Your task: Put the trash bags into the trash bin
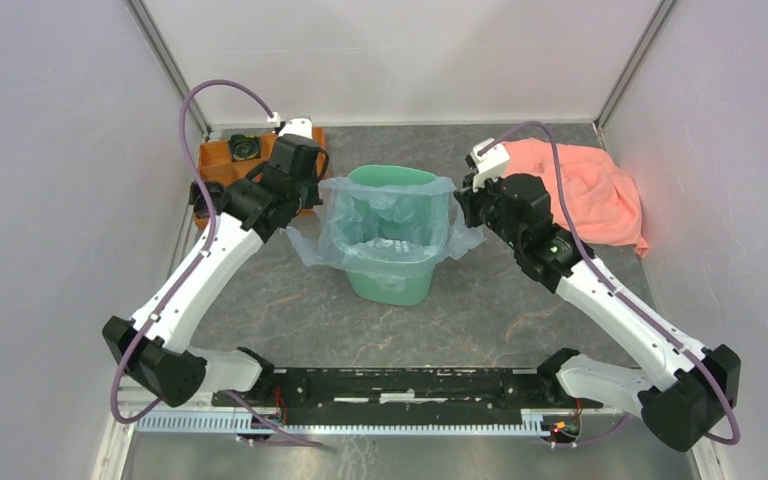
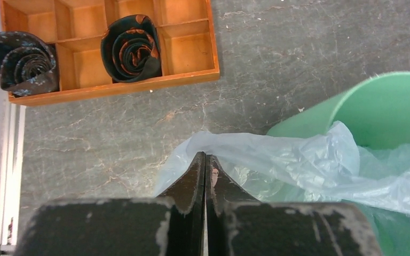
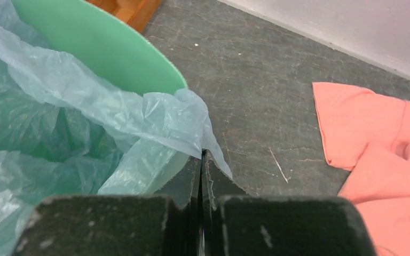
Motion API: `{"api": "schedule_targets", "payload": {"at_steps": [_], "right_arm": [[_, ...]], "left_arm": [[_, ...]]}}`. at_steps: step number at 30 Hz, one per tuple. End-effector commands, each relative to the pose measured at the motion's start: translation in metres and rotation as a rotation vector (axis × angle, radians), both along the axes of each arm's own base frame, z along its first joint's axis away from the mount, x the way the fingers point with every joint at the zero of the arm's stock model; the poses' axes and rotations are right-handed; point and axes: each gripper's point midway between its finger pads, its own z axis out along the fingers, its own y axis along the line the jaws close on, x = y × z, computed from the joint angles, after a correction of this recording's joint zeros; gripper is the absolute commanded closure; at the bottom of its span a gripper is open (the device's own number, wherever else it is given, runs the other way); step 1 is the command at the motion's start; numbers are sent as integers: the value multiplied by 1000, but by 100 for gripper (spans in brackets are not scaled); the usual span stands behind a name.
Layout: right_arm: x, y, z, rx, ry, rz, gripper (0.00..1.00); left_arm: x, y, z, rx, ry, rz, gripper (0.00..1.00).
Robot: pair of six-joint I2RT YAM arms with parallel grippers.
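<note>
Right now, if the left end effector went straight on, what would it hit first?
Beyond the trash bag edge it pinches, the left end effector probably meets the table; the orange tray lies farther. Depth unclear.

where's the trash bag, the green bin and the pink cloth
trash bag (image 1: 388, 222), top view, its crumpled translucent middle
mint-green bin (image 1: 392, 287), top view, bare front wall below the bag
salmon-pink cloth (image 1: 595, 190), top view, middle of the heap

Bag (image 1: 390, 215) in & draped over bin (image 1: 392, 288) at table (image 1: 290, 320) ctr, tray (image 1: 216, 160) back-left, cloth (image 1: 592, 190) back-right
</note>
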Motion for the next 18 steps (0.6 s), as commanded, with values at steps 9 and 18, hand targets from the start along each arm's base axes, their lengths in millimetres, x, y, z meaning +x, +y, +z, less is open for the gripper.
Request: {"api": "schedule_targets", "payload": {"at_steps": [9,18], "right_arm": [[36,-4,10,110,55,-50,93],[47,-2,-7,156,132,-38,89]], "left_arm": [[58,-17,14,-217,-18,-102,98],[80,-27,-6,-319,9,-108,98]]}}
